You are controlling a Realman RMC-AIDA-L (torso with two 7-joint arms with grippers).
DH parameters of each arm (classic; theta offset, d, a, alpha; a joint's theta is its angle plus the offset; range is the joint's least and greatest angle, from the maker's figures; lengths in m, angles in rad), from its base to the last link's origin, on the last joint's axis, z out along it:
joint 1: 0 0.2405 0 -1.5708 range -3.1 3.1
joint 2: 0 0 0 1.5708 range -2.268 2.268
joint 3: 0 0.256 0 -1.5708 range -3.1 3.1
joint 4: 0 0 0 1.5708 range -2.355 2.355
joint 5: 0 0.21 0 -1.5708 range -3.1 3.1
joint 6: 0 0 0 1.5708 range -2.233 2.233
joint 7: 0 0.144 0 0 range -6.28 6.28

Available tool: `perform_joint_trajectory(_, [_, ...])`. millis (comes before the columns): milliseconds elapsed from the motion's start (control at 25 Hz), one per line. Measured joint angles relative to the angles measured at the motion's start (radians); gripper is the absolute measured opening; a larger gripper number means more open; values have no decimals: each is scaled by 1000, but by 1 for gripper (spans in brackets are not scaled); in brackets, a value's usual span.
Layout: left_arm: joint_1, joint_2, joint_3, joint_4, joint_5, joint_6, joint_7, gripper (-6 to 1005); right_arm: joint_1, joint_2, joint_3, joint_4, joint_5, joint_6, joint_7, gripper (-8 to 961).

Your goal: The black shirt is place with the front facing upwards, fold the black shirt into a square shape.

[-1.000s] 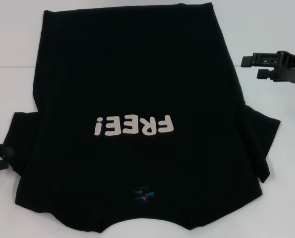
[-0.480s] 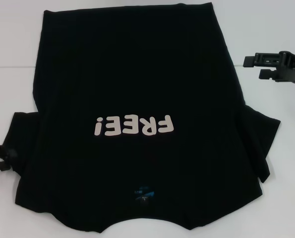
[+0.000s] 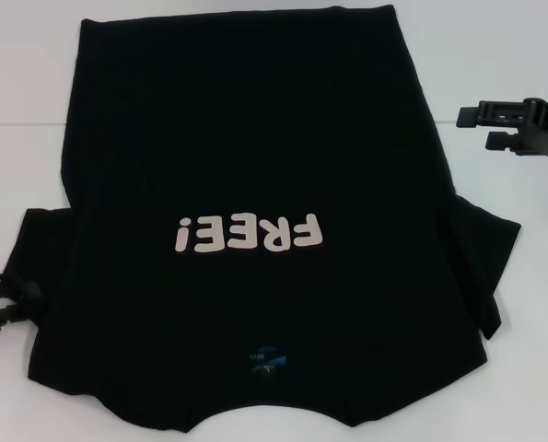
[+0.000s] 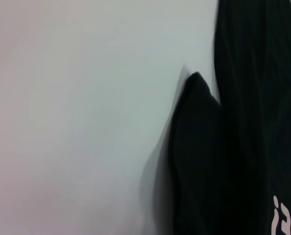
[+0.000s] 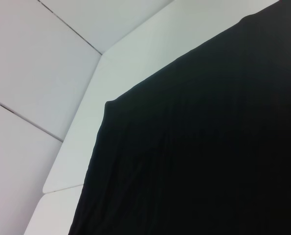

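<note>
The black shirt (image 3: 255, 138) lies spread flat on the white table (image 3: 25, 92), front up, with the pale letters "FREE!" (image 3: 248, 233) upside down to me and a small blue neck label (image 3: 266, 357) near the front edge. My left gripper (image 3: 11, 301) sits low at the tip of the shirt's left sleeve (image 3: 43, 241), fingers apart and touching the cloth's edge. That sleeve (image 4: 194, 147) fills part of the left wrist view. My right gripper (image 3: 473, 128) hovers open beside the shirt's right edge, holding nothing. The right wrist view shows the shirt's hem corner (image 5: 111, 105).
The shirt's right sleeve (image 3: 487, 258) sticks out slightly rumpled at the right. Bare white table (image 5: 125, 49) runs along both sides of the shirt, with panel seams and the table's edge showing in the right wrist view.
The right gripper has drifted slightly to the right, away from the shirt. The left gripper has shifted a little against the left sleeve tip. The shirt has not moved.
</note>
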Motion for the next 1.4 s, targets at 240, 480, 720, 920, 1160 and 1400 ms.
perform_joint_trajectory(240, [-9, -3, -4, 8, 4, -6, 3, 363, -5, -1, 0, 0, 2, 0, 0, 851])
perform_joint_trajectory(480, [-9, -4, -1, 14, 8, -6, 2, 339, -10, -2, 0, 0, 7, -1, 0, 851])
perform_joint_trajectory(720, [-9, -3, 1, 16, 10, -11, 3, 164, -10, -2, 0, 0, 7, -1, 0, 851])
perform_joint_trajectory(920, [-5, 1, -1, 22, 12, -11, 40, 25, -11, -2, 1, 0, 7, 0, 0, 851])
perform_joint_trajectory(1160, [-6, 11, 0, 68, 53, -19, 68, -2, -11, -2, 6, 0, 7, 0, 0, 851])
perform_joint_trajectory(1400, [-13, 26, -7, 98, 125, -27, 26, -1, -12, -2, 19, 0, 7, -2, 1, 851])
